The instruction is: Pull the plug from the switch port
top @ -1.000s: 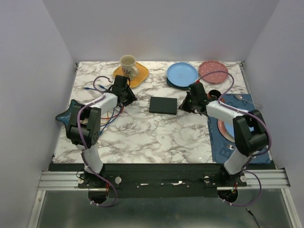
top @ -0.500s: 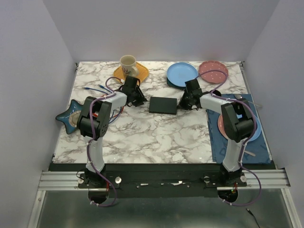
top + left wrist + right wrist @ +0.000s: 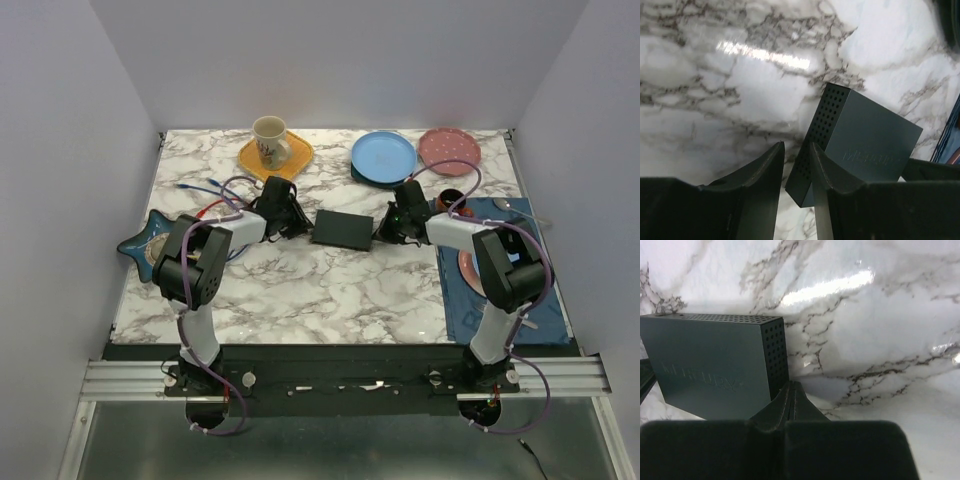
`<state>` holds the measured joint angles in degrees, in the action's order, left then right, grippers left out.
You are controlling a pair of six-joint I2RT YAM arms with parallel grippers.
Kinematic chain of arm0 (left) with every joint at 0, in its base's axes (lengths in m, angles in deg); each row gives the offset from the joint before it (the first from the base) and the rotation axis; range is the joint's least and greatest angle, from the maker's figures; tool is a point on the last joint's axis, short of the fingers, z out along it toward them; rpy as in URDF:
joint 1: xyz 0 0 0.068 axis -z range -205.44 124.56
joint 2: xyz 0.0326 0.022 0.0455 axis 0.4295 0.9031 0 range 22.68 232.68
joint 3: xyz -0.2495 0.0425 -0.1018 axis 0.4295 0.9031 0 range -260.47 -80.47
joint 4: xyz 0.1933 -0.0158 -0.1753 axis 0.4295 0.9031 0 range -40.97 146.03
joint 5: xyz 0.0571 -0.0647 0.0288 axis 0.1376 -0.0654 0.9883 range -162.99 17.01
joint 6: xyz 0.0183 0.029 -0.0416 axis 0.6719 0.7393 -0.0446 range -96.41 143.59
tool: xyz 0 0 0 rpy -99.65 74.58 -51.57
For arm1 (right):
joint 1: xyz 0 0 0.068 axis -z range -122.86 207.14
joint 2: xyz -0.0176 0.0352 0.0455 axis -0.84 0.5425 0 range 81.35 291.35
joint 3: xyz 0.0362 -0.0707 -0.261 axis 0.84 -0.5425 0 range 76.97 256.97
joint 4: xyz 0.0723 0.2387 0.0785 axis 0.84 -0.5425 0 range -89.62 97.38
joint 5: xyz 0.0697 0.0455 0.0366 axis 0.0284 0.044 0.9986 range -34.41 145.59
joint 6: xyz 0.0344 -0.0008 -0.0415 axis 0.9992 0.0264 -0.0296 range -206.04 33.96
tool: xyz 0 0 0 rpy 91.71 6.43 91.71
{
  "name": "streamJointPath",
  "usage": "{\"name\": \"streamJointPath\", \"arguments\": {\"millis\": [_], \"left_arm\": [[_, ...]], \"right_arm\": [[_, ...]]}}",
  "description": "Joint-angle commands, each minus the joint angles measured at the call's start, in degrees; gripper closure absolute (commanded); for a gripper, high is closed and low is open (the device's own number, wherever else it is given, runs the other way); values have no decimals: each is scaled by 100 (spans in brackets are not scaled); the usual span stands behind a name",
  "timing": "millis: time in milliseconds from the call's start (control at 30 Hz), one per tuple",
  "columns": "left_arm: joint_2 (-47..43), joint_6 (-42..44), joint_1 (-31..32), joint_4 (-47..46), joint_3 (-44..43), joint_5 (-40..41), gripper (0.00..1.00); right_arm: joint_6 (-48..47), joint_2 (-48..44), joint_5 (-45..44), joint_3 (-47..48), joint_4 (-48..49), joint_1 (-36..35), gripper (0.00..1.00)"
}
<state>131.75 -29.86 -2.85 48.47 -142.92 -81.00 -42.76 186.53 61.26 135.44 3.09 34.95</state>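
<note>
Switch (image 3: pixel 342 229) lies flat mid-table between the two claws. No plug or cord shows at any edge in view, and the port cannot be made out, only perforated sides. I judge the plug is either already out or hidden on an unseen edge; I cannot tell which.

Left claw (image 3: pixel 796 147) is narrowly parted, with a corner of the switch in the gap. Right claw (image 3: pixel 791 390) is pressed closed on nothing, its tip just beside the opposite end.

On the right, a mat (image 3: pixel 460 310) carries a plate mostly hidden by the arm. The star dish (image 3: pixel 140 243) shows something round and tan in it. Loose cables (image 3: pixel 200 190) lie well apart from the switch.

Farthest back, a mug (image 3: pixel 268 138) stands on an orange plate (image 3: pixel 295 160), its contents hidden. The blue plate (image 3: pixel 383 156) and pink plate (image 3: pixel 449 150) look bare.
</note>
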Motion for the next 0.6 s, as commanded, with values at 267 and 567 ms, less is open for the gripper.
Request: {"name": "streamJointPath", "arguments": {"millis": [267,567], "left_arm": [[-1379,-209,518,275,1657,-183,58],[-2812,431,483,1626,1333,1309,56]], "right_arm": [[303,-639,277,-1435,570,-681,99],[-118,-2201,-732,-1848,44,-690,96]]}}
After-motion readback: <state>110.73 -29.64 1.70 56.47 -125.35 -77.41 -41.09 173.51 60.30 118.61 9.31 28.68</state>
